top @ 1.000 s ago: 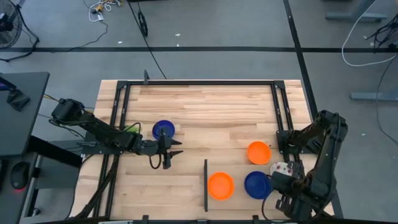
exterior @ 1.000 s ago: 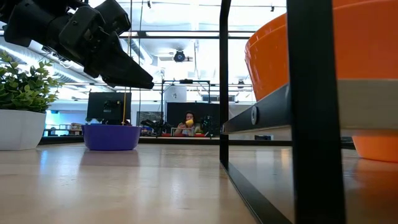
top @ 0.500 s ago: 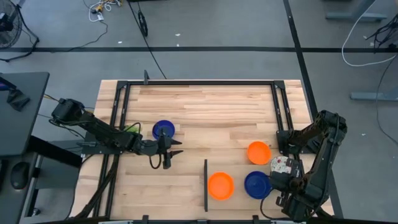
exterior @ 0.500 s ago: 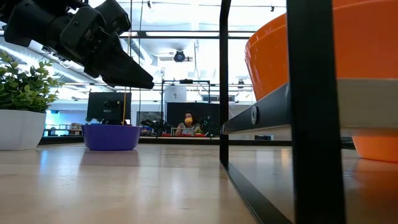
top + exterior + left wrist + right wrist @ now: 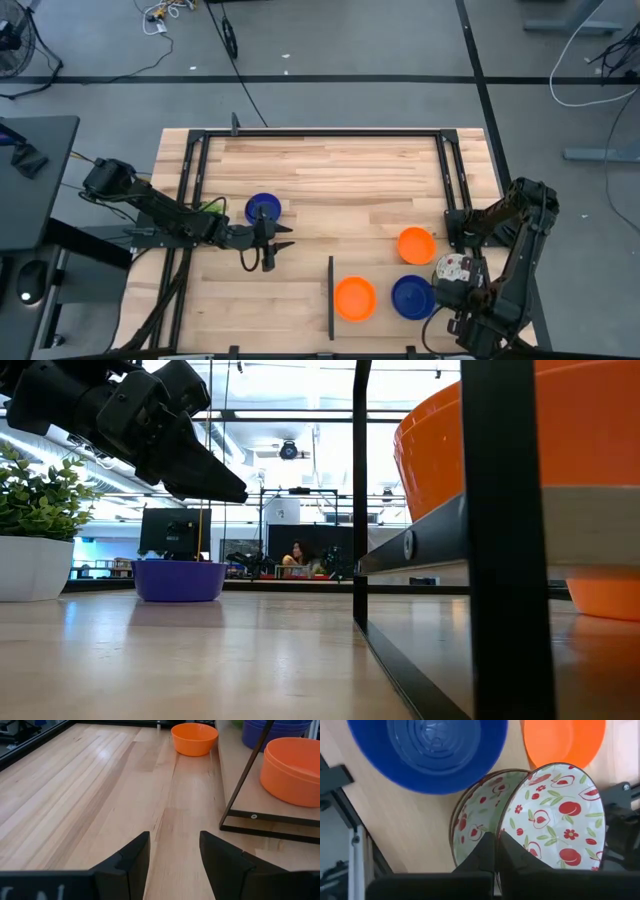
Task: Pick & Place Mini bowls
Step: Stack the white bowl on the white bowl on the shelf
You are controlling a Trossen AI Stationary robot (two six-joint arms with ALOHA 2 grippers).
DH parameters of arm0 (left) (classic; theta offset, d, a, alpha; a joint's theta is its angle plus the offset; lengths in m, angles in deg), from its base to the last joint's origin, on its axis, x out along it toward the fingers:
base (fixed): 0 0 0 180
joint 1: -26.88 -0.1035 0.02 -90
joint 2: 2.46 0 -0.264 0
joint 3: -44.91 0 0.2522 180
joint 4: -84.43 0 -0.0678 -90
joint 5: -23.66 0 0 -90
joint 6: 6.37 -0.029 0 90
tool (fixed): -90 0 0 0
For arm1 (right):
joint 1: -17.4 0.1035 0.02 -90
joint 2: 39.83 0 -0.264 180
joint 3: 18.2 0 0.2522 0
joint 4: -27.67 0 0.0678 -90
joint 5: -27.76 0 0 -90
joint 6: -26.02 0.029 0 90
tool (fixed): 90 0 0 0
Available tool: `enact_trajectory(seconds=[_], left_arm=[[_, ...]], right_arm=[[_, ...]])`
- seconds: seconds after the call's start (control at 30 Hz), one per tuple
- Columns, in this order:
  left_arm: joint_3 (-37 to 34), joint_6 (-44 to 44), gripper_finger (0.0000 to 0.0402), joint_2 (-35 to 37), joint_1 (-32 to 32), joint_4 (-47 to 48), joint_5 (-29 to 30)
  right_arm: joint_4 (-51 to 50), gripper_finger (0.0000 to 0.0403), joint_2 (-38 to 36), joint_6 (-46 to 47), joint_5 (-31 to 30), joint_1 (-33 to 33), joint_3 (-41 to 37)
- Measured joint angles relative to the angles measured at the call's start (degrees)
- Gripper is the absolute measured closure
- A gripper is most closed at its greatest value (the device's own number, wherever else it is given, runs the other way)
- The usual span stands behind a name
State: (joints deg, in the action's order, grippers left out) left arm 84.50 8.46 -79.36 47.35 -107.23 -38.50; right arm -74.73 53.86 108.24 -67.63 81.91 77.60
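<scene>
A blue mini bowl [image 5: 263,209] stands on the wooden table just beyond my left gripper [image 5: 272,247], which hovers open and holds nothing. At the near right are two orange mini bowls [image 5: 416,245] [image 5: 355,298] and another blue one [image 5: 412,297]. My right gripper [image 5: 453,272] hangs beside these, shut on a white mini bowl with a red fruit pattern [image 5: 552,815]. A second patterned bowl [image 5: 477,827] lies right behind the held one. My right gripper pinches the patterned bowl's rim [image 5: 507,832] between its two fingers, one finger [image 5: 515,852] on the bowl's inside and the other [image 5: 482,851] on its outer side. The fingers come from above, pointing steeply down. The bowl's open side faces up; whether it still touches the bowl behind cannot be told.
A thin black upright frame [image 5: 330,298] stands left of the near orange bowl, close in front of the low camera [image 5: 500,540]. Black rails run along the table's left, far and right sides [image 5: 320,133]. A potted plant [image 5: 35,540] shows at the far left.
My right gripper has sunk a little over the near right corner, still shut on the patterned bowl. The left arm has kept still.
</scene>
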Motion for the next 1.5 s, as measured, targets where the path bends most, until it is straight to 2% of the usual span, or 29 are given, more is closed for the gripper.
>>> enact_trajectory(seconds=[0.4, 0.67, 1.1, 1.3, 1.5], left_arm=[[0.0, 0.0, 0.0225, 0.0, 0.0, 0.0, 0.0], [0.0, 0.0, 0.0225, 0.0, 0.0, 0.0, 0.0], [0.0, 0.0, 0.0225, 0.0, 0.0, 0.0, 0.0], [0.0, 0.0, 0.0225, 0.0, 0.0, 0.0, 0.0], [0.0, 0.3, 0.0225, 0.0, 0.0, 0.0, 0.0]], right_arm=[[-1.4, 0.0403, 0.0, -6.6, -1.2, 0.7, 1.7], [-0.8, 0.0403, 0.0, -2.3, -1.2, 2.9, 1.6], [5.7, 0.0401, 0.0, 0.3, -1.4, 2.9, -4.1], [6.0, 0.0372, 0.0, 2.8, -1.2, 2.9, -4.6], [6.3, 0.0317, 0.0, 4.2, -1.2, 2.9, -4.5]])
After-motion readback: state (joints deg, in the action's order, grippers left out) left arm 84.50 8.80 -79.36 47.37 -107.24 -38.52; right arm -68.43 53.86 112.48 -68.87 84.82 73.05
